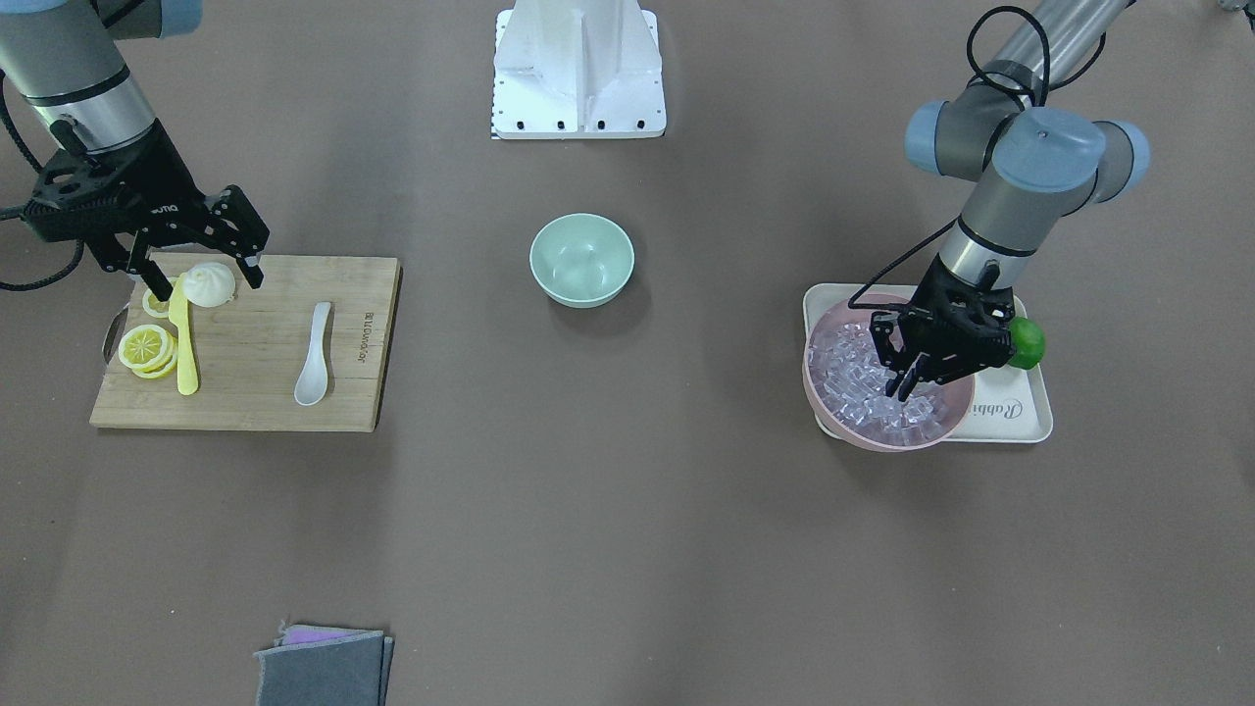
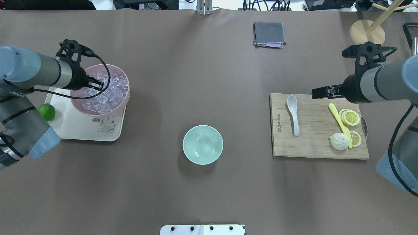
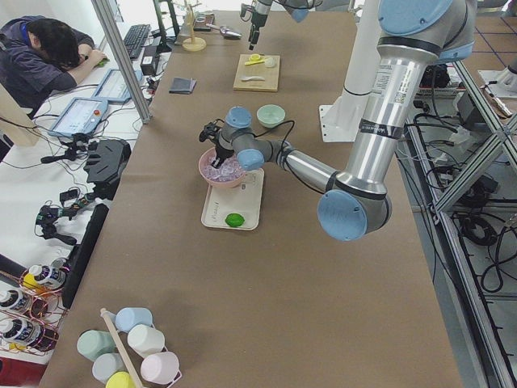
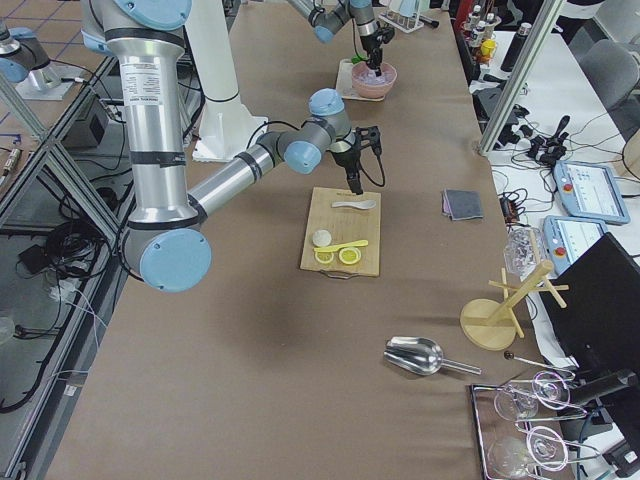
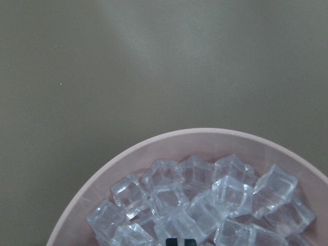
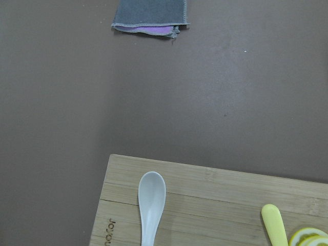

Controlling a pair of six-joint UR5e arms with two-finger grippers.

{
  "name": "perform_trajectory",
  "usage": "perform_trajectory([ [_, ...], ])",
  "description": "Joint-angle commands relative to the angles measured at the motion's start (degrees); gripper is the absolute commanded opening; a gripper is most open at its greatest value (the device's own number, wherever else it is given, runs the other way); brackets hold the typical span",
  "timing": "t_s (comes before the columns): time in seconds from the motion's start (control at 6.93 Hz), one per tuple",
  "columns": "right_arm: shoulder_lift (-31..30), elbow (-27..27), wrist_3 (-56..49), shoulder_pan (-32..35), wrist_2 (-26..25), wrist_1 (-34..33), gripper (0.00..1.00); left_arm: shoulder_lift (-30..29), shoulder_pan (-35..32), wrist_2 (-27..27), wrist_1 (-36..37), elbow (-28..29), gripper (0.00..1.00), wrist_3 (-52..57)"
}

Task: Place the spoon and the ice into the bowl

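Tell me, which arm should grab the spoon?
The right one. Its hand hovers open at the edge of the board where the spoon lies. The left hand is far off on the other side, over the pink bowl of ice, beyond the green bowl.

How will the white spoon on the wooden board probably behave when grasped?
The spoon looks smooth and glossy, so it may slip when pinched. It seems rigid, ceramic-like, perhaps fragile. Its rounded scoop could rock if pushed.
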Motion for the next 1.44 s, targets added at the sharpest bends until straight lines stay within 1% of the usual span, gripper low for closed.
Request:
perform_trajectory([
  [0.0,0.01,0.15,0.14,0.00,0.07,0.01,1.00,0.01,-0.04,-0.26,0.14,-0.48,0.00,0.00],
  [0.14,0.01,0.15,0.14,-0.09,0.07,0.01,1.00,-0.08,-0.12,-0.96,0.32,-0.39,0.39,0.09],
  [0.29,0.01,0.15,0.14,-0.09,0.07,0.01,1.00,-0.08,-0.21,-1.75,0.32,-0.83,0.86,0.09],
  [0.43,0.01,0.15,0.14,-0.09,-0.02,0.01,1.00,0.01,-0.56,-1.84,0.32,-1.27,0.90,-0.09],
  [0.87,0.01,0.07,0.14,-0.35,-0.02,0.01,1.00,2.55,-1.09,-1.76,0.32,-1.27,0.90,-0.18],
  [1.01,0.01,0.07,0.14,-0.44,-0.02,0.01,1.00,2.65,-1.00,-1.76,0.32,-1.10,0.89,-0.70],
  [1.16,0.01,0.07,0.14,-0.53,-0.10,-0.08,1.00,2.56,-0.92,-1.76,0.32,-1.18,0.86,-0.96],
  [1.3,0.01,0.07,0.14,-0.70,-0.10,-0.08,1.00,2.99,-0.83,-1.76,0.23,-1.27,0.81,-0.97],
])
